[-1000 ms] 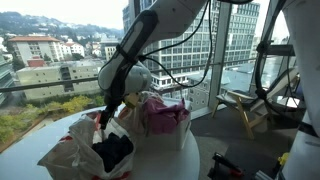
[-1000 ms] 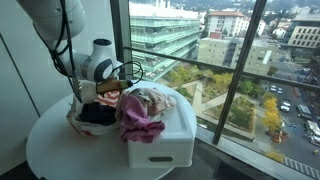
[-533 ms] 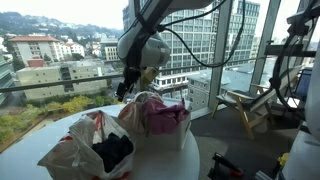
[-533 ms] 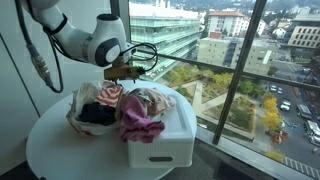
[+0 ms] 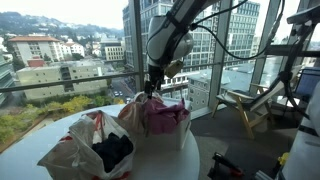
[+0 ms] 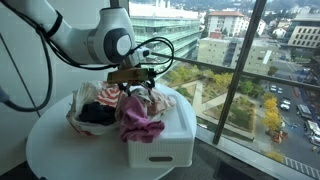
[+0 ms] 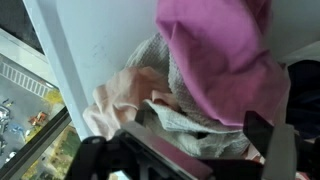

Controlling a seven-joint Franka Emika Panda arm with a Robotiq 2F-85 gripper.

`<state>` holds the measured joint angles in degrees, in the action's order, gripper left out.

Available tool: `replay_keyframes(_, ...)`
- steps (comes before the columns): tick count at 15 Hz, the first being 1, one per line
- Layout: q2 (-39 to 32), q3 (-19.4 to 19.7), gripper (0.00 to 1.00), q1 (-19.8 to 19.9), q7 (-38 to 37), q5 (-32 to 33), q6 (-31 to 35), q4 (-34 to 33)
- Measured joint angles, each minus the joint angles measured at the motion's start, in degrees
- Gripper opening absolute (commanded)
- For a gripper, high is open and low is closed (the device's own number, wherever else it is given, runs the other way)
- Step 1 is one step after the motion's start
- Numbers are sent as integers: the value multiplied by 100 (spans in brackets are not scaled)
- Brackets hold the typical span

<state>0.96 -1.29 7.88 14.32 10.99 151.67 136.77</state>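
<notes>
My gripper (image 5: 152, 88) (image 6: 138, 88) hangs open just above the clothes heaped on a white bin (image 5: 163, 147) (image 6: 160, 148) on the round table. In the wrist view the gripper (image 7: 200, 135) has its two dark fingers spread wide over a grey-white knitted cloth (image 7: 185, 118). A magenta garment (image 7: 220, 60) (image 6: 140, 125) lies beside that cloth, and a peach one (image 7: 118, 95) too. Nothing is pinched between the jaws. To the side stands a white plastic bag (image 5: 80, 140) (image 6: 85, 100) holding dark and striped clothes.
The round white table (image 6: 55, 155) (image 5: 25, 155) stands right against a tall glass window wall (image 6: 215, 70). A wooden chair (image 5: 240, 105) stands on the floor beyond the table. Black cables (image 6: 160, 50) loop off the wrist.
The arm has lifted out of the plastic bag and swung across to above the white bin. The jaws have stayed open throughout.
</notes>
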Motion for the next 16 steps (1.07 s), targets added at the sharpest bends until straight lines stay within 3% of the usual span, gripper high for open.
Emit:
replay_keyframes(7,63,47,100,-179,-329,146,-1270,54)
replay_keyframes(14,-206,325,100,-179,-432,274,-1528,59)
replay_keyframes(15,-278,349,75,-179,-432,274,-1528,48)
replay_keyframes(16,-349,366,72,-179,-432,274,-1528,32)
